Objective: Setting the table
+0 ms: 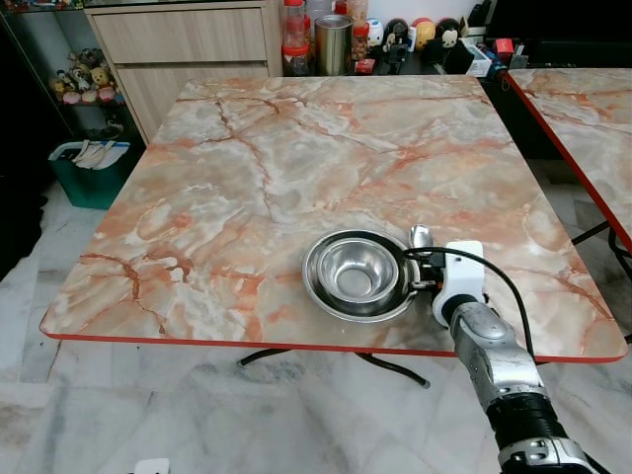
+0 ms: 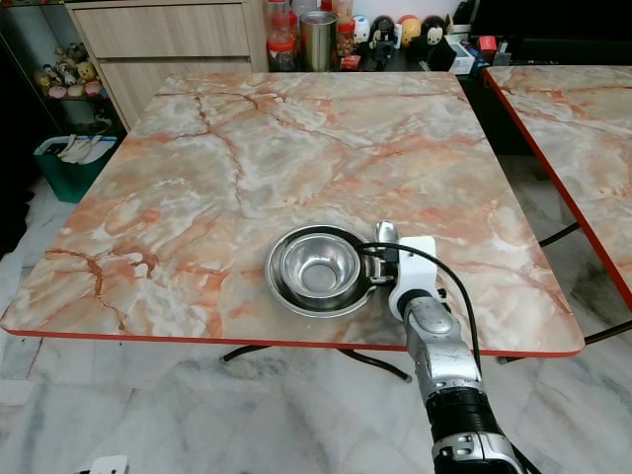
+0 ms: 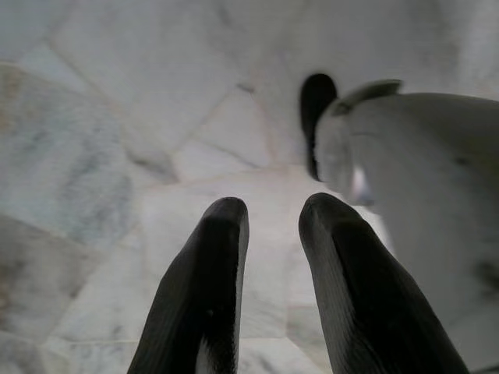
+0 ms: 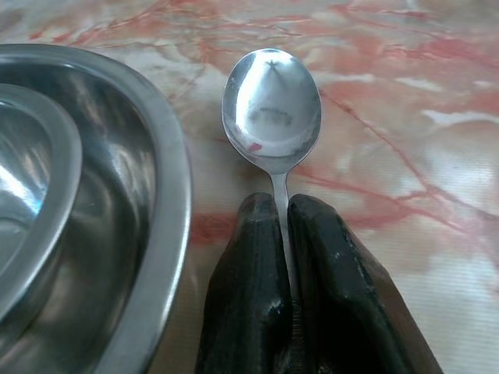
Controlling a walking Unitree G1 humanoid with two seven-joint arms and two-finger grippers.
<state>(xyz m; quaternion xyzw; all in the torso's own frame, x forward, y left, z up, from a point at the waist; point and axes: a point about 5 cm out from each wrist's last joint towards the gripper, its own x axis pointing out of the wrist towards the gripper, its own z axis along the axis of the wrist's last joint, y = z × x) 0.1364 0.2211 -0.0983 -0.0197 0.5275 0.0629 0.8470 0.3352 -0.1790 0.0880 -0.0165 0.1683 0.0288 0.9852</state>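
A steel bowl (image 1: 355, 271) sits inside a steel plate (image 1: 321, 289) near the front edge of the marble table (image 1: 247, 168). Just right of the plate lies a metal spoon (image 4: 272, 107), its bowl (image 1: 420, 235) pointing away from me. My right gripper (image 4: 282, 214) is shut on the spoon's handle, low over the tabletop beside the plate rim (image 4: 168, 164). My left gripper (image 3: 273, 222) hangs over the pale floor tiles with its fingers slightly apart and nothing between them.
A second marble table (image 1: 583, 109) stands to the right. Behind the table are a wooden cabinet (image 1: 188, 44), a steel cup (image 1: 333, 42), jars and small figurines (image 1: 395, 35). A teal bin (image 1: 91, 170) stands on the floor at the left.
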